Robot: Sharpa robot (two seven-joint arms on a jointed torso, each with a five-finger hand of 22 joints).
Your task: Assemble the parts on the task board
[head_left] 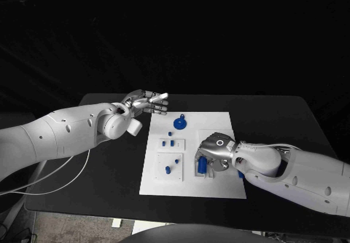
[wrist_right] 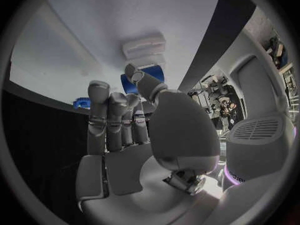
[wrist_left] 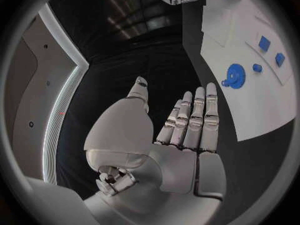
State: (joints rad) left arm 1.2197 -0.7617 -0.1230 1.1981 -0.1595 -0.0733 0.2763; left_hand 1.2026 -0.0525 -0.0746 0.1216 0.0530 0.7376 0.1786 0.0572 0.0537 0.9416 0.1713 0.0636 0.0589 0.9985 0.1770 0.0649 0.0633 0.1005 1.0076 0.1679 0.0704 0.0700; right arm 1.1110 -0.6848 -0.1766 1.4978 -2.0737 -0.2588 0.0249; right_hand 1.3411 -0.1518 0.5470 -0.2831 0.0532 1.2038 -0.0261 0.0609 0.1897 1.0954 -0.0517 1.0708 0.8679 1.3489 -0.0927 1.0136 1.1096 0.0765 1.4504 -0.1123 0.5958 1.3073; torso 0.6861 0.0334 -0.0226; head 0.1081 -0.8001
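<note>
The right hand hangs over the near right part of the task board, knuckles up, its fingers bent down onto a blue cylinder part that lies on its side at the raised white block directly under it. In the right wrist view the fingers lie close together and curve toward the thumb, with a blue part showing just past the fingertips; whether the hand truly grips that piece or only touches it cannot be told. Beside this hand, toward the board's middle, a second white block carries two small blue parts. Beyond the hand, a smaller white block holds two flat blue squares, with a tiny blue peg just past them. Farther still lies a round blue gear part on the bare board. The left hand hovers above the black table off the board's far left corner, apart from every part, its palm open and holding nothing. In the left wrist view its fingers stretch straight and side by side, thumb standing apart, and the gear lies on the board ahead of the fingertips, well clear of them.
</note>
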